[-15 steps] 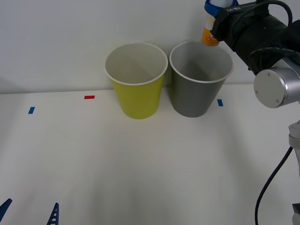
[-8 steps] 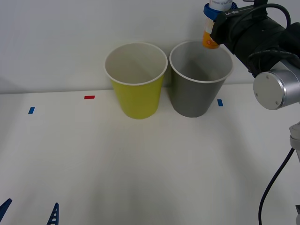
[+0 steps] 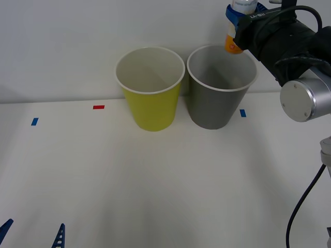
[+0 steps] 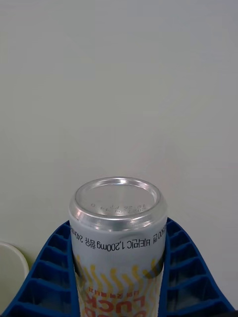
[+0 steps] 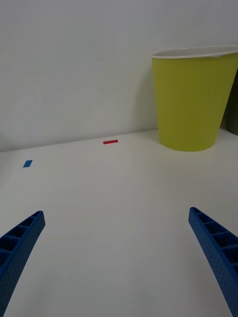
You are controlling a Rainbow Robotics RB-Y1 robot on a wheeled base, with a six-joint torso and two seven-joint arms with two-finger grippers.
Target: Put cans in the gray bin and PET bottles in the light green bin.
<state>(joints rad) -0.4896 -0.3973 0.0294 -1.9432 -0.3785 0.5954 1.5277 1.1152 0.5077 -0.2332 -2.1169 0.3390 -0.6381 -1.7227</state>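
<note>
My right gripper [image 3: 236, 25] is opening around the slim can [image 3: 232, 43], whose orange end points down. It hangs high above the far right part of the gray bin's white rim [image 3: 222, 89]. In the right wrist view the can's silver end [image 4: 118, 198] stands between the blue fingers [image 4: 49, 267]. The light green bin [image 3: 151, 106] stands just left of the gray one, almost touching it. Low near the table's front left, my left gripper [image 3: 32, 233] is open and holds nothing, and the light green bin [image 5: 191, 101] stands ahead of it. PET bottles are out of view.
A white wall rises right behind both bins. On the white table lie a red tape mark [image 3: 98, 107] and blue tape marks [image 3: 242, 112] at the left [image 3: 34, 121] and beside the gray bin. A black cable [image 3: 305, 201] hangs at the right.
The right gripper with the can has barely moved above the gray bin. The left arm and both bins have not moved.
</note>
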